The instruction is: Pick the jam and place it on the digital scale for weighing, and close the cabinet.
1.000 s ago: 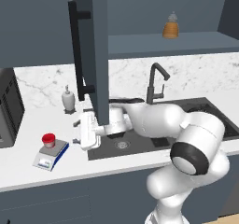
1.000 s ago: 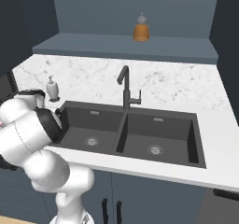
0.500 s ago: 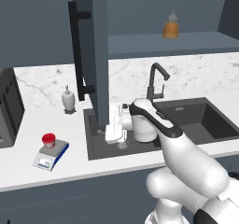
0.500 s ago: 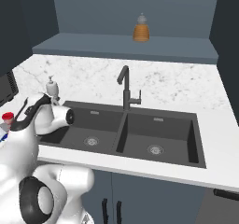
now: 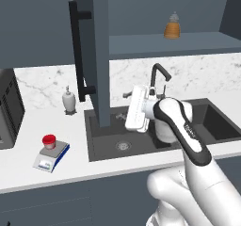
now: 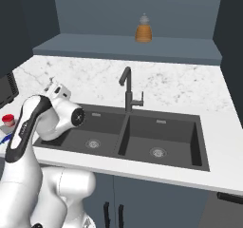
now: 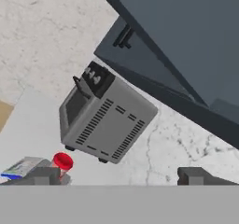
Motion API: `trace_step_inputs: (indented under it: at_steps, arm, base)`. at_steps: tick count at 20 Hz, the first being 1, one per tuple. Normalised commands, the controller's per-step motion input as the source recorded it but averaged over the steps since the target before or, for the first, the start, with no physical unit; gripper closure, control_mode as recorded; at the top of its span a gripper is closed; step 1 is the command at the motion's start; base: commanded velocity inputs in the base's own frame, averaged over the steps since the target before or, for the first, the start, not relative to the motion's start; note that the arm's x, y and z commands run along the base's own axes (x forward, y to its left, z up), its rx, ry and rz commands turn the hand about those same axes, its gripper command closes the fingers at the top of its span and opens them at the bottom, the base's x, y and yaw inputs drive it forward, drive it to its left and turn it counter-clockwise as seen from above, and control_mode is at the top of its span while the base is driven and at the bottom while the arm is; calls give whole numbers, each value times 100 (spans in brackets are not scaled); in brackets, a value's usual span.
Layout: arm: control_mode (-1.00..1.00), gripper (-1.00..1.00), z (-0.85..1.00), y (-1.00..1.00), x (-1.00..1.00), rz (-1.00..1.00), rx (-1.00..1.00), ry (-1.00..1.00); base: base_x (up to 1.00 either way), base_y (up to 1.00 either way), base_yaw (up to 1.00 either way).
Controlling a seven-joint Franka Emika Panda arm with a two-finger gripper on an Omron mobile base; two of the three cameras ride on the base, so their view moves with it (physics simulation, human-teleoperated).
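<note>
Jam (image 5: 48,141) sits on the digital scale (image 5: 51,156) near the desk's front edge. Cabinet door (image 5: 100,55) hangs open, just left of the wide, empty claw (image 5: 123,117); its handle runs vertical.

white marble bench (image 5: 28,140), digital scale (image 5: 51,156) at 9 o'clock of the sink (image 5: 155,131), soap dispenser (image 5: 69,100) at 11, microwave (image 5: 9,109) far 9, amber bottle (image 5: 172,27) on shelf (image 5: 188,42) at 12
</note>
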Motion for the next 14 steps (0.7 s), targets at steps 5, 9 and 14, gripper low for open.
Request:
trace_step_inputs:
  at_steps: [5,9,14]
  arm:
    - [-100,-100,66,-83,-12,-13,-11,-34]
    - [-100,-100,84,-91,-37,-13,-12,-48]
    - [-100,-100,77,-84,-35,-14,-13,-48]
  base:
    - [0,0,0]
    - [0,0,0]
    - [0,0,0]
